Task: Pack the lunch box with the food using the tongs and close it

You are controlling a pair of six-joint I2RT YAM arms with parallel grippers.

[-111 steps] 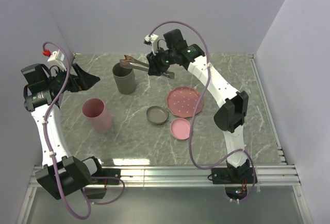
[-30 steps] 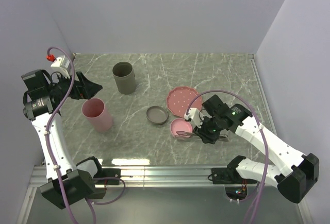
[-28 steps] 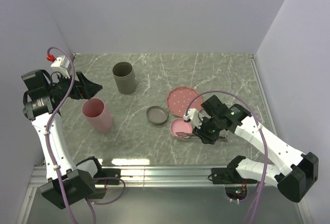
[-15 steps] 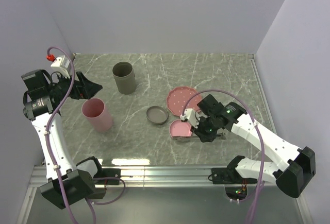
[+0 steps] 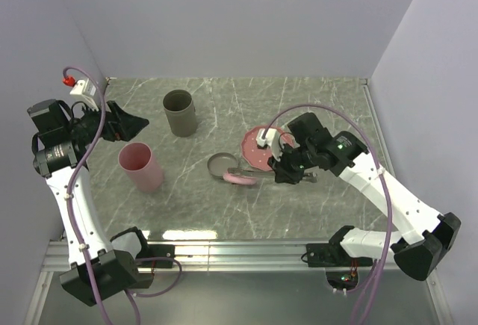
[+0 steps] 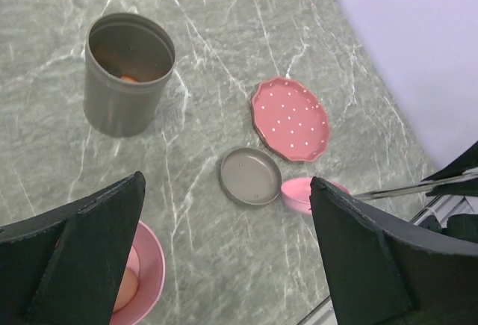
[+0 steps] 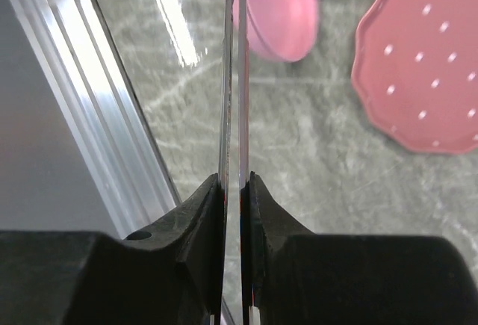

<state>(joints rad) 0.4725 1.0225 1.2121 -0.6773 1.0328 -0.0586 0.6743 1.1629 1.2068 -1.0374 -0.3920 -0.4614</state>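
Pink cup (image 5: pixel 140 166) stood upright at the left of the grey marbled counter (image 5: pixel 336 101), a peach egg piece (image 6: pixel 125 288) lying inside against its wall. The left gripper (image 5: pixel 133 125) hung just above and behind that cup, its jaws spread wide apart and empty. Farther back and to the right stood a grey cup (image 5: pixel 180 113), also upright, with an orange bit (image 6: pixel 128 79) showing low inside it. Near the counter's middle a shallow grey lid (image 5: pixel 222 165) lay flat. Just beside it on the right sat a small pink lid (image 6: pixel 310 193), seen edge-on and tilted from above; whether it rested on the counter could not be told. The tongs (image 6: pixel 403 188) reached leftward to it, their two arms pressed almost together and their tips at the lid's rim. Behind them lay a pink dotted plate (image 6: pixel 290 118), partly hidden from above by the arm. The right gripper (image 5: pixel 284 169) had its jaws clamped on the tongs' handle end.
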